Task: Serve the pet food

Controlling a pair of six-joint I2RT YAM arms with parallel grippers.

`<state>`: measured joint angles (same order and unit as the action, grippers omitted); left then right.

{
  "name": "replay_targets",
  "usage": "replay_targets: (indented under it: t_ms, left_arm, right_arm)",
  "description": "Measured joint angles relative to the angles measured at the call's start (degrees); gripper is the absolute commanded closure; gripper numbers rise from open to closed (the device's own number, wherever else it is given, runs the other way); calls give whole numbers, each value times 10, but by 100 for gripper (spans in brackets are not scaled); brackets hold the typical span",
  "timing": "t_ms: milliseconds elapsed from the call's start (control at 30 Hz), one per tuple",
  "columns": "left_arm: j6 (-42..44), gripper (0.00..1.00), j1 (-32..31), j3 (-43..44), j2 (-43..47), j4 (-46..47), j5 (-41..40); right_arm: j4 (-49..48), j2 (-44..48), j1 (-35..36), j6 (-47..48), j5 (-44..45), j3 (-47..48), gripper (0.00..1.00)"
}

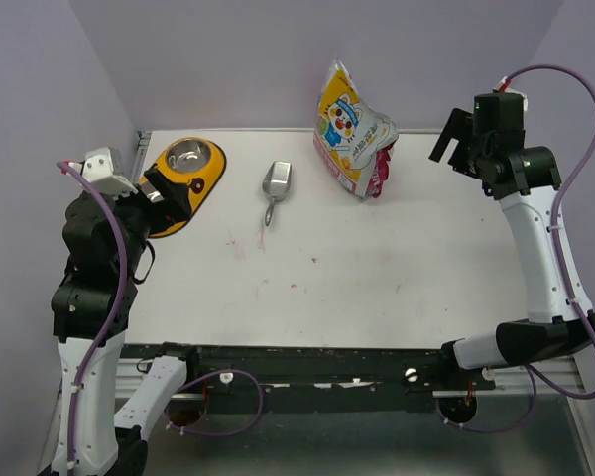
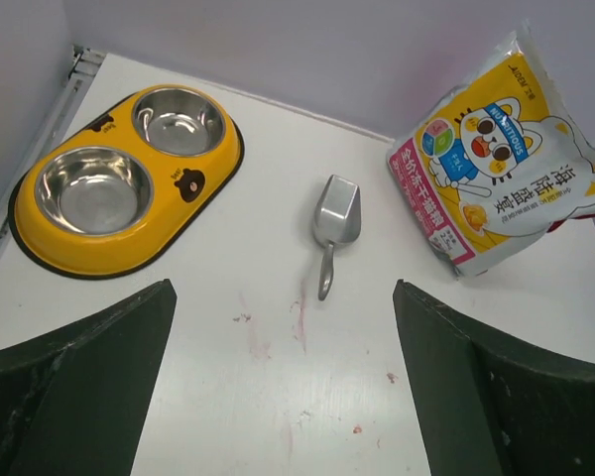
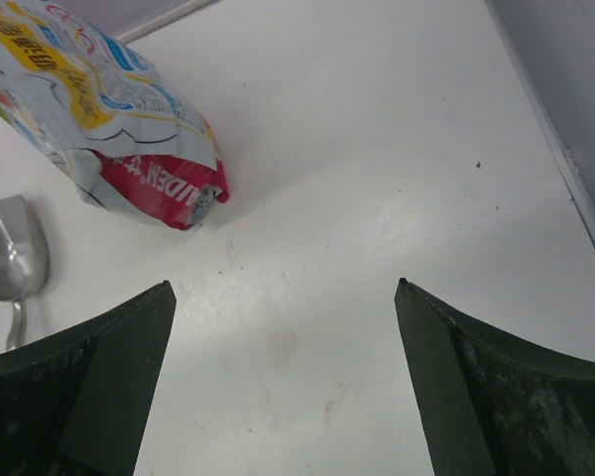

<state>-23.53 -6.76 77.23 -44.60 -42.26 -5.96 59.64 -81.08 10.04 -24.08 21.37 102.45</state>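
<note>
The pet food pouch, yellow, white and silver with a blue-and-white cartoon animal, leans at the back of the table. It also shows in the left wrist view and the right wrist view. No loose kibble is visible. My left gripper is open and empty, raised over the near end of the yellow double bowl; in its wrist view the gripper has its jaws wide apart above bare table. My right gripper is open and empty, held up to the right of the pouch, jaws wide in its wrist view.
A silver metal scoop lies between bowl and pouch, handle toward me; it also shows in the left wrist view and the right wrist view. The bowl has two empty steel cups. Lavender-grey walls close the back and sides.
</note>
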Motion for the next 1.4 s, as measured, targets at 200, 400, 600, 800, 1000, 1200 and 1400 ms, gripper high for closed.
replay_targets:
  t_ms: [200, 400, 600, 800, 1000, 1200, 1400]
  left_arm:
    - [6, 1, 0, 59, -5, -100, 32]
    - [19, 1, -1, 133, -10, -200, 66]
    - [-36, 5, -1, 63, 37, -223, 171]
    - [-110, 13, -1, -35, 103, -176, 267]
    - [-154, 23, -1, -60, 93, -136, 316]
    - [-181, 25, -22, -58, 48, -88, 325]
    - [-236, 26, -105, -58, -10, -8, 315]
  right_arm:
    - [-85, -43, 0, -10, -73, 38, 0]
    - [-219, -244, 0, -9, -202, 198, 0]
    - [-279, -371, 0, 33, -347, 220, 0]
    - [-286, -395, 0, 97, -368, 228, 42]
    - [-289, -402, 15, 118, -304, 251, 69]
    - [-292, -390, 53, 136, -239, 234, 99]
    - [-300, -365, 81, 129, -182, 198, 99]
